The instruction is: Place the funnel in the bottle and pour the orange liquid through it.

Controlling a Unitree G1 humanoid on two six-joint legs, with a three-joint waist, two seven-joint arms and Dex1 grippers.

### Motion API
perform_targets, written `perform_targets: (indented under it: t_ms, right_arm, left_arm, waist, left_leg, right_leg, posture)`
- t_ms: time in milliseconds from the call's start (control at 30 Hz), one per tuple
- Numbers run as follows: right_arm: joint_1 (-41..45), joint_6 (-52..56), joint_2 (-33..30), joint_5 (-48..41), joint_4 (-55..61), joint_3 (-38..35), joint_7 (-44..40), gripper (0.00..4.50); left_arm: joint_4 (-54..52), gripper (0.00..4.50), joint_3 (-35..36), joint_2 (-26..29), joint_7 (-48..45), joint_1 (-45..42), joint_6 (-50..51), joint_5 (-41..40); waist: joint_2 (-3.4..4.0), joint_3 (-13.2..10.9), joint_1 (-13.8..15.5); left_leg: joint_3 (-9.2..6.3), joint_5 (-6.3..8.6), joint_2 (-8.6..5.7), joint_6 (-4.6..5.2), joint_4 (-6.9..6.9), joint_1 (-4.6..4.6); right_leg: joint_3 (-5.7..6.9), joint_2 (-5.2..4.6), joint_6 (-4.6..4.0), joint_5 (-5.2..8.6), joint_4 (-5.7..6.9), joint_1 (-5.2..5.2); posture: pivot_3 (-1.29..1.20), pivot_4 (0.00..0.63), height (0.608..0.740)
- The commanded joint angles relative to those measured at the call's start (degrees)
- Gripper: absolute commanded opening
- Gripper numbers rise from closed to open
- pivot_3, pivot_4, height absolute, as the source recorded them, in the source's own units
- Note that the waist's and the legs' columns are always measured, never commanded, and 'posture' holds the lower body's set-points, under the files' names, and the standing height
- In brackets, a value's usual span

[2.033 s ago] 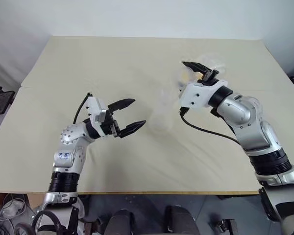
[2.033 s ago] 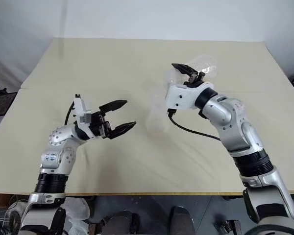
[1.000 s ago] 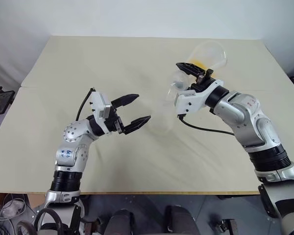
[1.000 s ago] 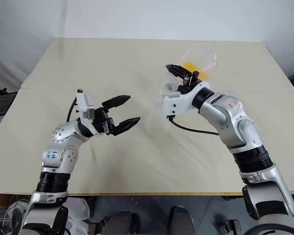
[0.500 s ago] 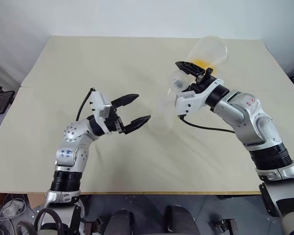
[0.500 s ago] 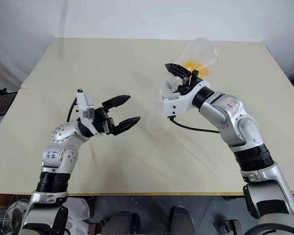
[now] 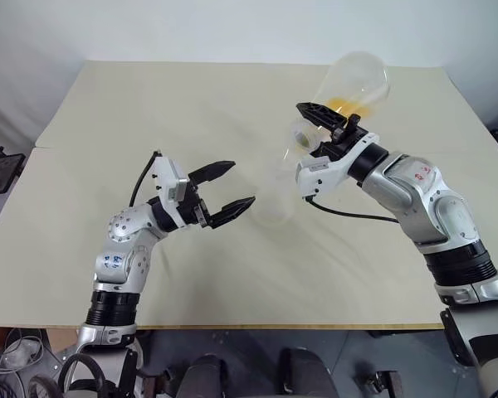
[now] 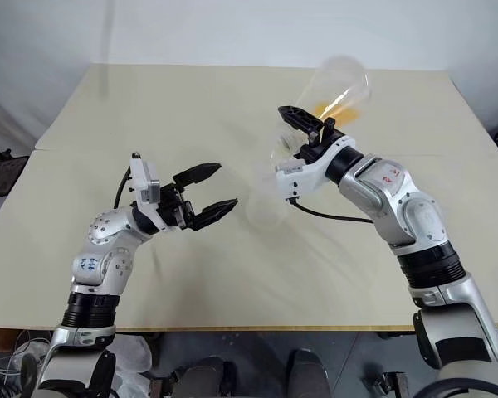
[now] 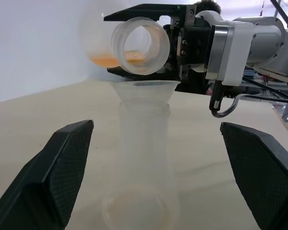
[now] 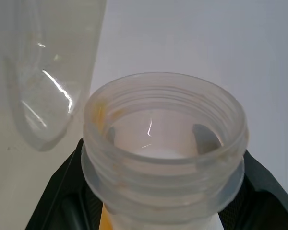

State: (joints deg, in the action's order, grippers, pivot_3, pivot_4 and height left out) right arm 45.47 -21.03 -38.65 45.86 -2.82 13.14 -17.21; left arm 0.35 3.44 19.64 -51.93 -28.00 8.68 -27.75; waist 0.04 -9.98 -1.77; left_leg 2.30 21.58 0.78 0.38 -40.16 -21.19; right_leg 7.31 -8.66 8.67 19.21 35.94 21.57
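Flask tipped over the funnel-topped bottle at mid-table

The funnel (image 9: 145, 91) sits in the neck of the bottle (image 9: 143, 163), which stands upright on the table (image 7: 191, 108) between the two arms. Just above it, the right gripper (image 7: 325, 124) pinches the neck of a larger clear flask (image 7: 353, 83), tilted mouth-down toward the funnel, with the orange liquid (image 7: 342, 104) pooled inside it. The left gripper (image 7: 228, 192) hovers beside the bottle, jaws spread wide, touching nothing.

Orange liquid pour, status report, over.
Left gripper open beside small clear conical bottle. Clear plastic funnel seated in neck. Right gripper shut on large clear flask, tilted; orange liquid inside. Nothing obstructing.
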Motion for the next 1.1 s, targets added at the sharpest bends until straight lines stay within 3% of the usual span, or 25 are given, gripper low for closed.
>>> perform_targets:
  t_ms: [33, 1100]
  right_arm:
    - [1.9, -0.7, -1.0, 0.5, 1.0, -0.9, 1.9, 2.47]
    - [2.5, -1.9, -0.8, 4.8, 0.1, -0.1, 5.0, 2.47]
  left_arm:
    - [-3.0, 4.50, 0.1, -0.4, 0.3, 0.4, -0.4, -1.1]
    - [-3.2, 4.50, -0.1, -1.1, 0.6, 0.4, -0.6, -0.9]
  waist:
    - [0.00, 0.0, 0.0]
    - [0.00, 0.0, 0.0]
  left_leg:
    - [0.00, 0.00, 0.00, 0.00, 0.00, 0.00]
    - [0.00, 0.00, 0.00, 0.00, 0.00, 0.00]
  right_leg:
    - [0.00, 0.00, 0.00, 0.00, 0.00, 0.00]
    - [-0.01, 0.00, 0.00, 0.00, 0.00, 0.00]
  posture:
    - [0.00, 0.150, 0.740]
    - [0.00, 0.150, 0.740]
